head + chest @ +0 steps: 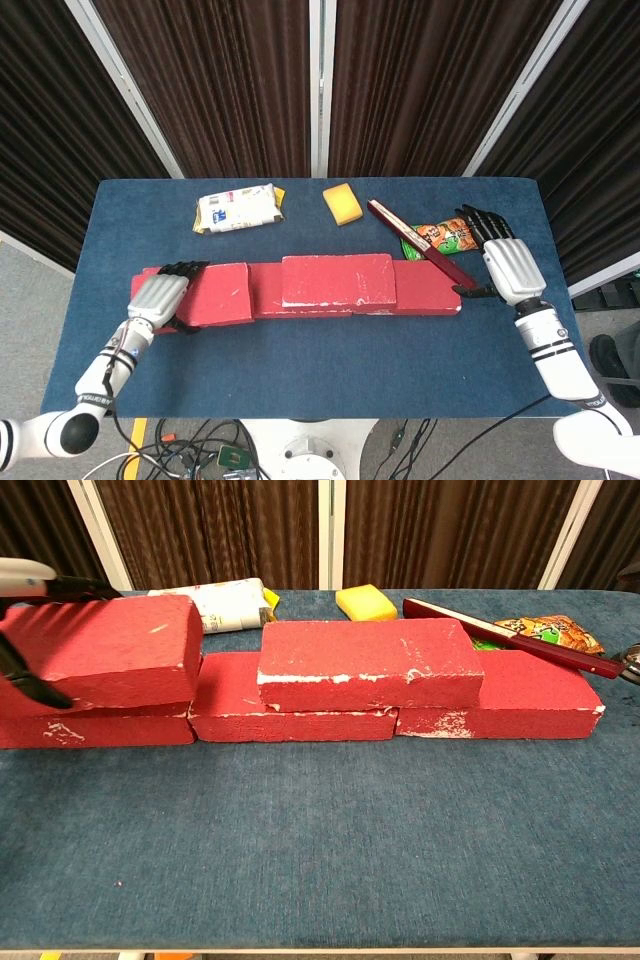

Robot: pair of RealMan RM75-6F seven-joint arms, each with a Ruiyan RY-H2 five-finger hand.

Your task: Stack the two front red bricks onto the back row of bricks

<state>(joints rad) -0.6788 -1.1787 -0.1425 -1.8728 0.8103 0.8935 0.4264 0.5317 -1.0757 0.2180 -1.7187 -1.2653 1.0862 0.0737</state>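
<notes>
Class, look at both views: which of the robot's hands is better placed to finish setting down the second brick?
Left hand: it grips that brick over the back row's left end.

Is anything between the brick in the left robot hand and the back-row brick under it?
Nothing visible. The left robot hand holds the red brick right over the leftmost back-row brick; the already stacked brick sits clear, further right.

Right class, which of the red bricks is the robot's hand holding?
The leftmost upper brick, gripped by the left hand over the back row's left end; the other stacked brick sits untouched in the middle.
</notes>
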